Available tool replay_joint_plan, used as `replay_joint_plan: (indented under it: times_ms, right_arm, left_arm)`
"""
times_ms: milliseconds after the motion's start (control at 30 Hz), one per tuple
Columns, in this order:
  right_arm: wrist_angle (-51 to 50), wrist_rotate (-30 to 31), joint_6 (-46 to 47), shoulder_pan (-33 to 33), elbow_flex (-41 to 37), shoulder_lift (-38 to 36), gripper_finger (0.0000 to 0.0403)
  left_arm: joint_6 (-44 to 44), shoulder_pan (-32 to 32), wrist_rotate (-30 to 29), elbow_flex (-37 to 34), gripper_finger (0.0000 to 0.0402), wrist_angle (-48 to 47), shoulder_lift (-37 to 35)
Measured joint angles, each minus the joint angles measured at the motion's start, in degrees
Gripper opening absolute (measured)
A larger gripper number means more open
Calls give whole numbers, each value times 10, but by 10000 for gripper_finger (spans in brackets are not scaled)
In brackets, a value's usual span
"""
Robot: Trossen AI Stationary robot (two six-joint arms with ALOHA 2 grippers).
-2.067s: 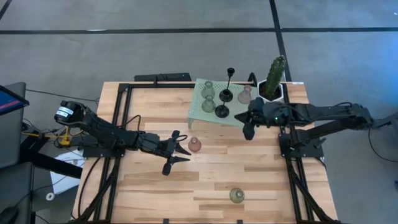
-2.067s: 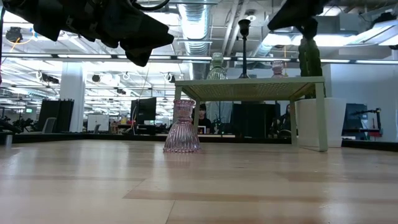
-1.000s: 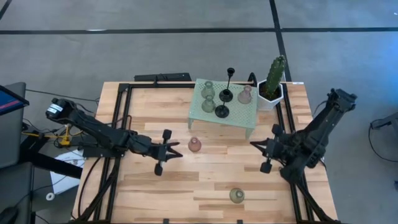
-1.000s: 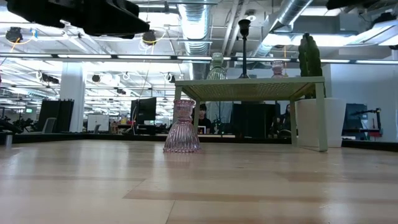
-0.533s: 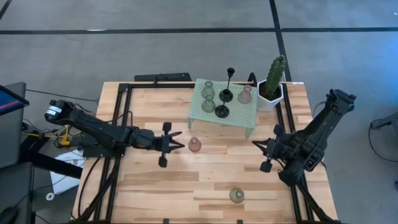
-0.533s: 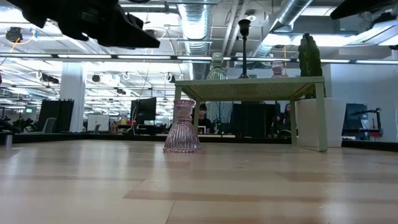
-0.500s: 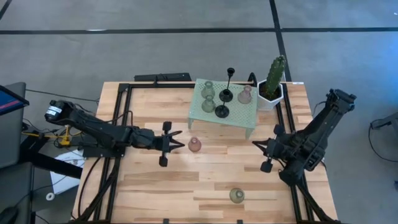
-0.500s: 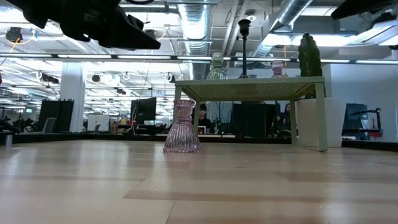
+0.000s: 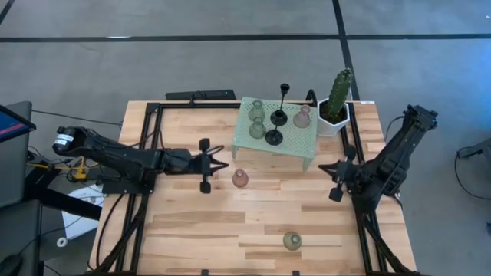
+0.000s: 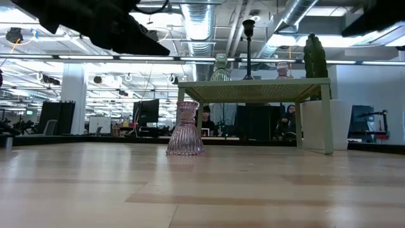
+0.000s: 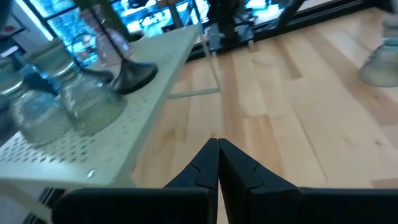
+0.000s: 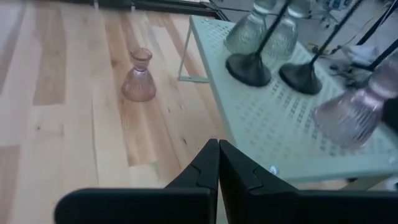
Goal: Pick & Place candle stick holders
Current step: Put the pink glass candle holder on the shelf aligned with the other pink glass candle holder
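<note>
A mint-green mesh stand (image 9: 291,142) at the far middle carries two green holders (image 9: 256,119), a pink one (image 9: 303,116) and two thin black stems on round bases (image 9: 275,129). Another pink holder (image 9: 241,179) stands upright on the wood in front of the stand, and a green one (image 9: 291,241) stands near the front edge. My left gripper (image 9: 223,165) hovers shut, just left of the pink holder on the wood, pointing at the stand (image 11: 93,143). My right gripper (image 9: 322,168) hovers shut off the stand's near right corner (image 12: 280,124), holding nothing.
A white-potted cactus (image 9: 337,96) stands right of the stand at the far right. Black frame rails (image 9: 149,146) run along the table's left and right sides. Bare wood lies between the two holders on the table (image 9: 261,211).
My left gripper has swung toward the table's far edge, from near the pink holder's front left to its left, now pointing at the stand. My right gripper has drawn back a little toward the right edge. The left has closed and the right stayed shut; no holder moved.
</note>
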Motion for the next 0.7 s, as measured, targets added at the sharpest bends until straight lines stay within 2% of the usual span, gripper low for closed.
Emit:
replay_joint_plan:
  times_ms: [200, 367, 567, 700]
  right_arm:
    - [51, 0, 18, 4, -75, -106, 0]
    - [125, 27, 42, 4, -115, -176, 0]
    - [127, 86, 14, -1, -121, -251, 0]
    - [126, 85, -29, -15, -121, -299, 0]
  left_arm:
    - [-23, 23, 0, 0, 5, -1, 0]
    - [-92, 58, -6, 0, 8, 11, 0]
    - [-182, 95, -10, 0, 6, 17, 0]
    - [-173, 108, -9, 0, 9, 18, 0]
